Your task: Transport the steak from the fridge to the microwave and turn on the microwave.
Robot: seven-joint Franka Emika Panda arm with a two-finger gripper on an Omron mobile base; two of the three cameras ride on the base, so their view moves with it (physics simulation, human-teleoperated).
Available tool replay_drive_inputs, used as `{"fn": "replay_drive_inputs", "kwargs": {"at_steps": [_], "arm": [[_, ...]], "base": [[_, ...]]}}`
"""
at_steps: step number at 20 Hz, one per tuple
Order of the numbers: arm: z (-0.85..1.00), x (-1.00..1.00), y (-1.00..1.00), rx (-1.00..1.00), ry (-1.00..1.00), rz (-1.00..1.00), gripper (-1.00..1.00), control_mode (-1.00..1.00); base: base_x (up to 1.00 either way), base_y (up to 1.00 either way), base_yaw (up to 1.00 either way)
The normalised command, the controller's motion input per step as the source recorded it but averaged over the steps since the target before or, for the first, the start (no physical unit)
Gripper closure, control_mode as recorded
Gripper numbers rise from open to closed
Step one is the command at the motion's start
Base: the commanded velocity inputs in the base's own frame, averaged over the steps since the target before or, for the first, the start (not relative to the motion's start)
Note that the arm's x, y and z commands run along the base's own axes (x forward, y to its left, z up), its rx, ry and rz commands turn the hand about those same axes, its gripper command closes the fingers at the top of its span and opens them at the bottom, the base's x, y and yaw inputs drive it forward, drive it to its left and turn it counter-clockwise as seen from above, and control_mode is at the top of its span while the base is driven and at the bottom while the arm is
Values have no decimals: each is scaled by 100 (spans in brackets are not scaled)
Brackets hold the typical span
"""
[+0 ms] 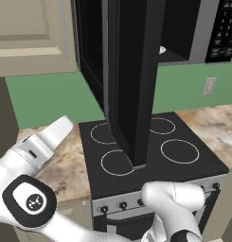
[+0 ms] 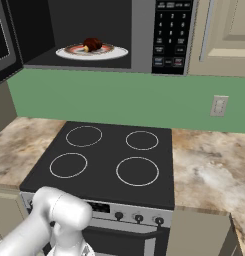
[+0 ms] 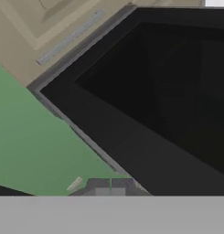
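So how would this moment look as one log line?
steak: on plate inside microwave | door: open | hand: shut, empty

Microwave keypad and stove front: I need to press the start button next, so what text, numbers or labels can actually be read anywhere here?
None can be read.
Microwave keypad: small white marks on the buttons, too small and blurred to read.
Stove control strip: a faint marking, not readable.
Wall outlet: no text.

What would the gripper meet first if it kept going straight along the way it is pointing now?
Most likely the open microwave door: in the hand view its dark panel lies directly ahead of the shut gripper. How far off it is cannot be judged.
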Motion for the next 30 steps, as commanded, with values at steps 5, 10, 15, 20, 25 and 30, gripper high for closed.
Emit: {"fn": "replay_drive_inputs", "kwargs": {"at_steps": [5,10,15,20,25,30], "arm": [[26,8,-15,0,0,-3,100,-100],[18,6,-23,0,0,-3,100,-100],[10,5,-41,0,0,-6,100,-100],[12,0,-43,0,0,-8,100,-100],[14,0,-42,0,0,-10,100,-100],[12,0,-44,0,0,-11,100,-100]], "base": [[0,0,0],[0,0,0],[0,0,0],[0,0,0],[0,0,0],[0,0,0]]}}
